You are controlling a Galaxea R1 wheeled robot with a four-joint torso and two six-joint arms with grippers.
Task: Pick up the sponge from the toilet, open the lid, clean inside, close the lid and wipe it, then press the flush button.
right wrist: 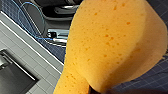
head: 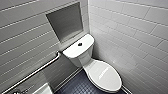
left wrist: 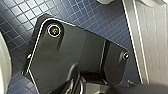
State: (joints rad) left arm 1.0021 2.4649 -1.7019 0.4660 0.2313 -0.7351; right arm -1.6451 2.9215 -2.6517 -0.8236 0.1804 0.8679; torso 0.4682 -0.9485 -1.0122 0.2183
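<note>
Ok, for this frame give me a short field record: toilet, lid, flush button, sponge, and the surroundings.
toilet: white, set in a corner of tiled walls
lid: closed, down over the bowl
flush button: dark, round, centre of the tank top
sponge: orange, pitted, close before the right wrist camera, with floor tiles behind it
niche: recessed in the wall above the tank
grab bar: metal, on the same wall, slanting across it
floor: small dark blue tiles

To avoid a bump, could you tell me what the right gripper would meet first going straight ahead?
Probably the blue tiled floor, seen just past the sponge it carries; how far off is unclear.
</note>
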